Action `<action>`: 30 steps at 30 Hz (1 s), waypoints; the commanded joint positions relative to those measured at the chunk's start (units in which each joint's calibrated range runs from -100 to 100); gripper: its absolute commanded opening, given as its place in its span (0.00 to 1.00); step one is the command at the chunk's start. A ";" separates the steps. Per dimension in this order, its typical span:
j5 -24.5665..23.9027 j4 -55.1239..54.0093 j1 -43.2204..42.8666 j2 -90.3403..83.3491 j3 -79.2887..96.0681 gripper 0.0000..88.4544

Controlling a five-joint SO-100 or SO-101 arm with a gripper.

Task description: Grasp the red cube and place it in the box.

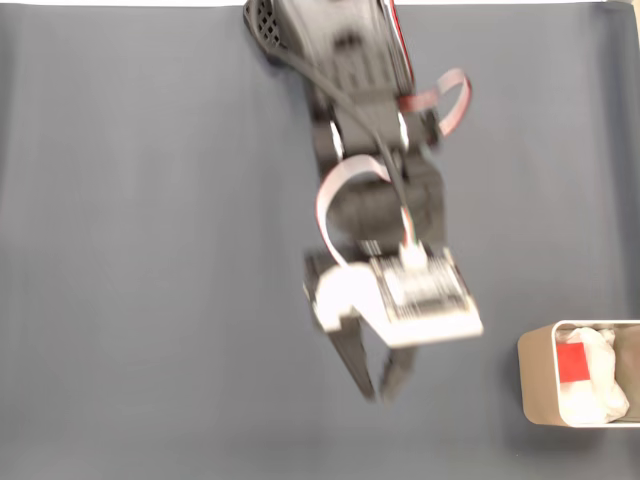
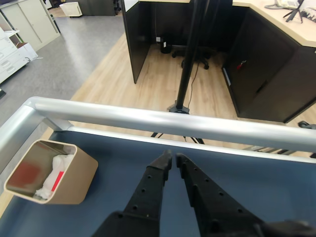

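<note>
Red shows inside the box (image 1: pixel 535 385): the cube (image 1: pixel 572 362) lies on the white paper lining (image 1: pixel 600 385), against the box's left wall in the fixed view. In the wrist view the cube (image 2: pixel 57 178) is a thin red strip beside the paper (image 2: pixel 55 170), with what looks like its reflection on the tin's inner wall.

The gripper (image 1: pixel 378 385) hangs over the blue-grey table (image 1: pixel 150 250), near the box but apart from it, and holds nothing. Its fingers (image 2: pixel 150 182) are nearly together, with a narrow gap at the tips.

The placing looks done, so little remains but to pull the arm away. The main risk is a sweep toward the box: the tin looks light and thin-walled, and a knock from a finger could slide or tip it and spill the cube. The ribbon cable (image 1: pixel 335 185) loops loosely off the arm and could snag as the joints fold. The fixed view is blurred, so fine contact is hard to judge.
</note>
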 commanded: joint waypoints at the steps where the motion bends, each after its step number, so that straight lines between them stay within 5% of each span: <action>1: -0.54 -4.04 2.63 -22.57 21.23 0.00; 11: -1.56 -3.31 5.05 -69.71 68.49 0.00; 22: -1.86 -1.34 5.62 -94.93 99.15 0.00; 30: -4.74 22.51 2.49 -99.00 102.98 0.00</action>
